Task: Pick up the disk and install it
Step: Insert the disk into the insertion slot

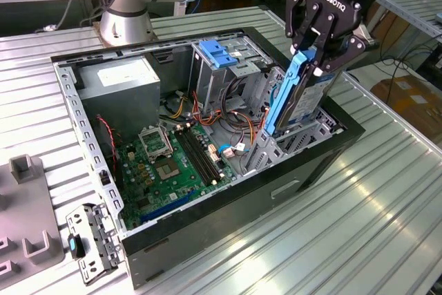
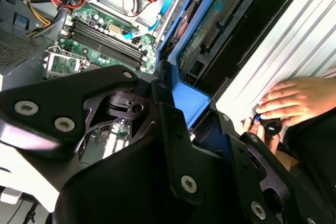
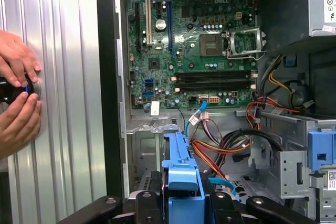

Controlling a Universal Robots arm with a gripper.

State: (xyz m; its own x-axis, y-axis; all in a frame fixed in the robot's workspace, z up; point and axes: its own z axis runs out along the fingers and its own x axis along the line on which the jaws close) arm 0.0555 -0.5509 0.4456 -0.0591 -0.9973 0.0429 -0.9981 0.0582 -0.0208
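The disk (image 1: 298, 98), a grey slab in a bright blue carrier rail, stands on edge and tilted, its lower end inside the drive bay at the exterior view's right end of the open computer case (image 1: 207, 229). My gripper (image 1: 312, 60) is shut on the disk's upper end, with black fingers on both sides. In the first wrist view the blue carrier (image 3: 181, 179) runs out from between my fingers (image 3: 148, 203) toward the case interior. The second wrist view has the disk's green circuit-board side (image 2: 220, 19) and the blue rail (image 2: 189, 100) ahead of the gripper (image 2: 178, 124).
Inside the case lie a green motherboard (image 1: 173, 164), a grey power supply (image 1: 128, 84), loose orange and red cables (image 1: 238, 126) and a taller drive bay with a blue latch (image 1: 217, 53). A person's hands (image 3: 18, 98) rest on the ribbed table beside the case. A metal bracket (image 1: 93, 240) lies at the exterior view's left.
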